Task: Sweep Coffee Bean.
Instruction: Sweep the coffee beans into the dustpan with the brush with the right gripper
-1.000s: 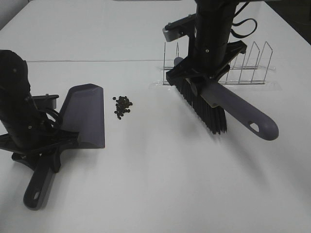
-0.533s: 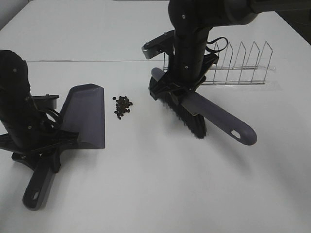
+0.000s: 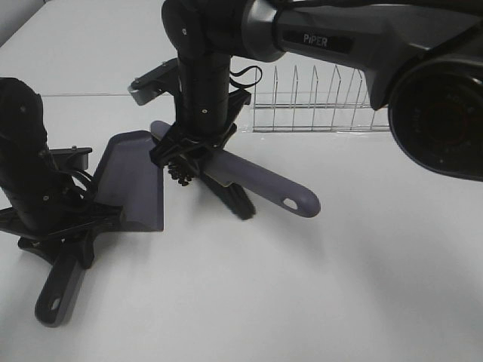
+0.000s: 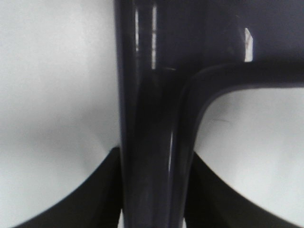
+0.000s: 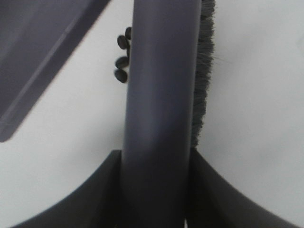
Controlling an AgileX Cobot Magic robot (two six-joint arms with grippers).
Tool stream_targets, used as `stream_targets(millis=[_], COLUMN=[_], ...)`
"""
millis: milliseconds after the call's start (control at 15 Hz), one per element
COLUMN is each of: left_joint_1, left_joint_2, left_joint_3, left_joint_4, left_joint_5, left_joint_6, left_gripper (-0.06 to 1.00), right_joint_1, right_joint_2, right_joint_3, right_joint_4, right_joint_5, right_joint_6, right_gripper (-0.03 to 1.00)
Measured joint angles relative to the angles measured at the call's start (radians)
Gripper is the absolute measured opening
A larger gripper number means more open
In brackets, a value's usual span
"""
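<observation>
**Clearances and obstructions on the table (image 3: 355,294)**

Left side: blocked by the left arm (image 3: 26,166), the left gripper (image 3: 75,237) clamped on the dustpan (image 3: 132,177) handle, and the blade resting on the surface. Centre: the right arm (image 3: 339,34) spans the far side from the right, then stands upright just right of the blade; its right gripper (image 3: 190,153) grips the brush (image 3: 264,188), which runs diagonally toward the near right. The slot between blade edge and bristles is narrow and occupied by the coffee beans (image 3: 181,175). Far right: the wire rack (image 3: 317,98) bars passage. Open surface: near centre and near right, beyond the brush handle, and far left, behind the dustpan.
</observation>
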Motion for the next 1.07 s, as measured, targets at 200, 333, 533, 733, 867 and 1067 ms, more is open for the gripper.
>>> stream_targets(millis=[200, 333, 533, 733, 867, 1067], left_joint_1=[0.0, 0.0, 0.0, 0.0, 0.0, 0.0], left_joint_2=[0.0, 0.0, 0.0, 0.0, 0.0, 0.0], left_joint_3=[0.0, 0.0, 0.0, 0.0, 0.0, 0.0], left_joint_4=[0.0, 0.0, 0.0, 0.0, -0.001, -0.001], left_joint_5=[0.0, 0.0, 0.0, 0.0, 0.0, 0.0], left_joint_6=[0.0, 0.0, 0.0, 0.0, 0.0, 0.0], left_gripper=[0.34, 0.34, 0.34, 0.34, 0.34, 0.34], right_joint_1=[0.008, 0.009, 0.009, 0.009, 0.003, -0.048], right_joint_2=[0.014, 0.015, 0.015, 0.004, -0.03, -0.079], right_joint_3=[-0.084, -0.124, -0.252, -0.343, -0.343, -0.343], right_joint_4=[0.173, 0.191, 0.178, 0.034, -0.091, -0.149], right_joint_5=[0.018, 0.024, 0.065, 0.114, 0.122, 0.123], right_joint_6=[-0.022, -0.016, 0.033, 0.063, 0.09, 0.117], right_gripper=[0.38, 0.38, 0.38, 0.38, 0.38, 0.38])
